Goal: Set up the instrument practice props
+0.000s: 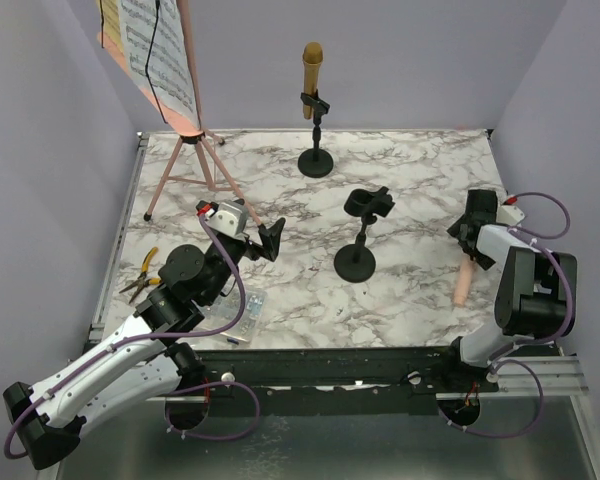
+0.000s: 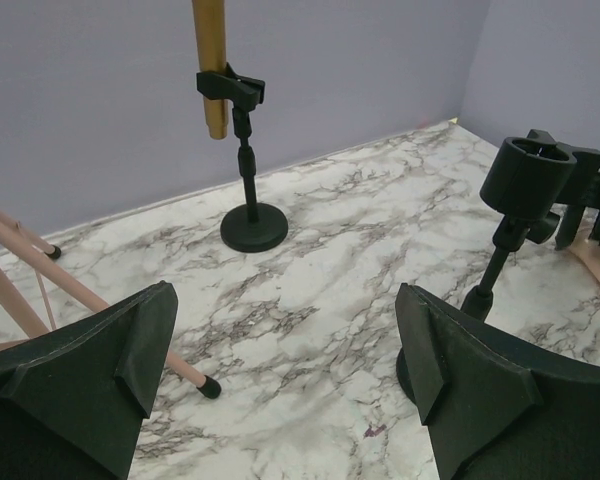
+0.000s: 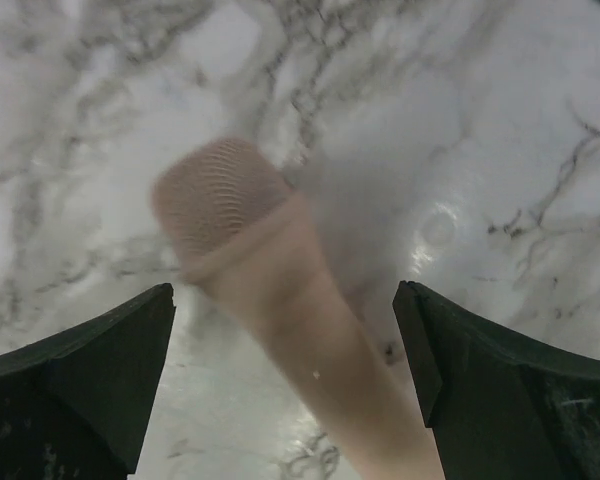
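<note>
While above marble tabletop (image 1: 420,160) amid lilac walls (image 1: 430,60), left gripper (image 2: 285,300), right gripper (image 3: 285,295) both spread, empty.

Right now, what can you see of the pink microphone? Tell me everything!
The pink microphone is pale pink all over, with a rounded mesh head and a smooth, plastic-looking handle. It lies flat on the marble table, near its right edge. The right gripper hovers over it, open, straddling it without touching.
</note>
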`<move>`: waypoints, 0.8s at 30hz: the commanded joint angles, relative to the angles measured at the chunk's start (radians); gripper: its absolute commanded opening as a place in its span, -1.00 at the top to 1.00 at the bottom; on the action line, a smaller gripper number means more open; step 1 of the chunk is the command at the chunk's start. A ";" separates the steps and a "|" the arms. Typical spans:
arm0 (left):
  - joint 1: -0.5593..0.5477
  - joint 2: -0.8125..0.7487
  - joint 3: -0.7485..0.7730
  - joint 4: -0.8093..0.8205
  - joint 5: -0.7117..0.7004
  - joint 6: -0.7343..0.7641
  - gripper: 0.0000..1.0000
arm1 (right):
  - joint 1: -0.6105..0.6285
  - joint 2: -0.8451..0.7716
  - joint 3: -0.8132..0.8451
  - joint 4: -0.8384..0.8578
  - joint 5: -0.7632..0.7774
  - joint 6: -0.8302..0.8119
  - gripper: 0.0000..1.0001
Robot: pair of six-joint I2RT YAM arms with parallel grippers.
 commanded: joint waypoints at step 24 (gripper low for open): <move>-0.002 -0.017 -0.002 0.014 -0.010 -0.010 -0.98 | -0.008 -0.442 -0.228 0.396 -0.899 -0.323 0.99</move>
